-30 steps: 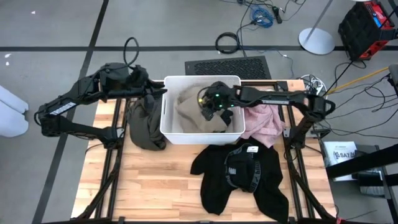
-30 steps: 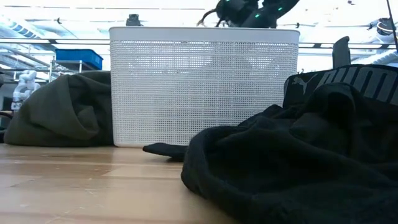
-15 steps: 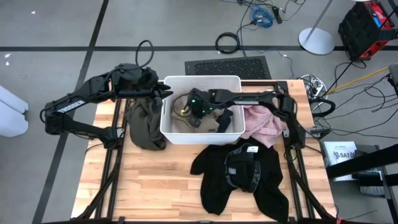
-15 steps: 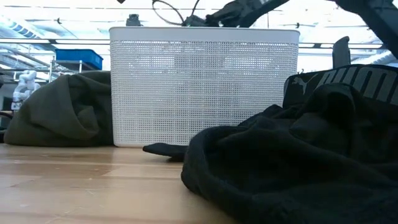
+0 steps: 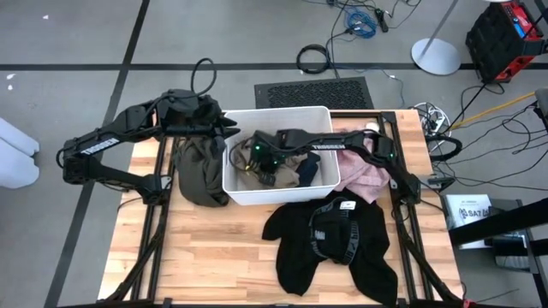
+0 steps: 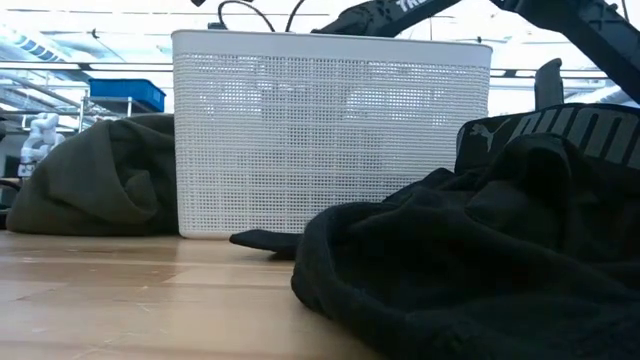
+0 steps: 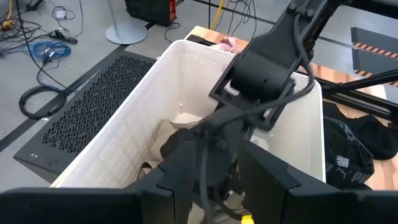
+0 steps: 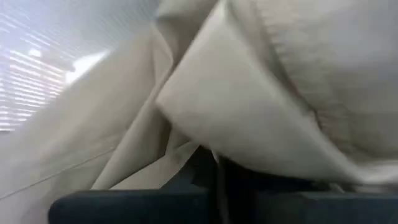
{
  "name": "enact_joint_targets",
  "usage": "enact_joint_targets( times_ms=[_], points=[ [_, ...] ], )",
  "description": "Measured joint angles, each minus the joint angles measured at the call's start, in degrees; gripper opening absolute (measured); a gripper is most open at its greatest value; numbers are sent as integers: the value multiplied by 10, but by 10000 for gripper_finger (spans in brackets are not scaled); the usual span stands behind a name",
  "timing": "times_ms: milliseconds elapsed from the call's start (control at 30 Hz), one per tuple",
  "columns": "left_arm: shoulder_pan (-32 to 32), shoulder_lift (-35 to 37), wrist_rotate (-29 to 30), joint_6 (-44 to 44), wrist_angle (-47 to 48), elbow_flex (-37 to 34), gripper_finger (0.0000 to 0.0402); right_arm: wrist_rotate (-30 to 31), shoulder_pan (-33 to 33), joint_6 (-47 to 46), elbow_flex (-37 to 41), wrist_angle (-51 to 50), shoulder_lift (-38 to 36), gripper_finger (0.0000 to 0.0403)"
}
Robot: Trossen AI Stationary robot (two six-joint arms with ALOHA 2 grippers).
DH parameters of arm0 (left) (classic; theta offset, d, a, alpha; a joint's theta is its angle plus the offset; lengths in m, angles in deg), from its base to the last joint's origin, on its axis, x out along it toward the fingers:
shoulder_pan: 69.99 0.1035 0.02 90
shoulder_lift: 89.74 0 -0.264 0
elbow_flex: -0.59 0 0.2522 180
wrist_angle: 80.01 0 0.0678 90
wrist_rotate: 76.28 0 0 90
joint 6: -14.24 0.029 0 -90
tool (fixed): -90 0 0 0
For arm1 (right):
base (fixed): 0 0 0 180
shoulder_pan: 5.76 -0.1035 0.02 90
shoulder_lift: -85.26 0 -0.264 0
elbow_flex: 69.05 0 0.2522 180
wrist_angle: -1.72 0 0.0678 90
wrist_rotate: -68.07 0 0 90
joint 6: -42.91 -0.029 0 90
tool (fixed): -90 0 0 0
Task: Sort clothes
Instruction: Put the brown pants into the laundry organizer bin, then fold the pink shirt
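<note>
Right pincer [image 5: 259, 162] is pinched closed, deep in the white bin [image 5: 282, 196] against the beige-khaki garment [image 8: 280, 81]; left pincer [image 5: 229, 131] hovers part-open at the bin's rim, near the worktop's [image 5: 214, 248] far edge.

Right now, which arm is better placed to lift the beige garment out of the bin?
The right. Its gripper is already down inside the white bin, closed on the beige garment. The left gripper only hovers at the bin's rim.
</note>
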Motion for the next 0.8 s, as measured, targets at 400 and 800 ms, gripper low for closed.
enact_joint_targets(
  times_ms=[400,800],
  points=[
    [0,0,0,10,-2,0,130,14,-1,15,0,11,-90,163],
    [0,0,1,23,-1,0,130,33,5,44,0,-26,-198,251]
  ],
)
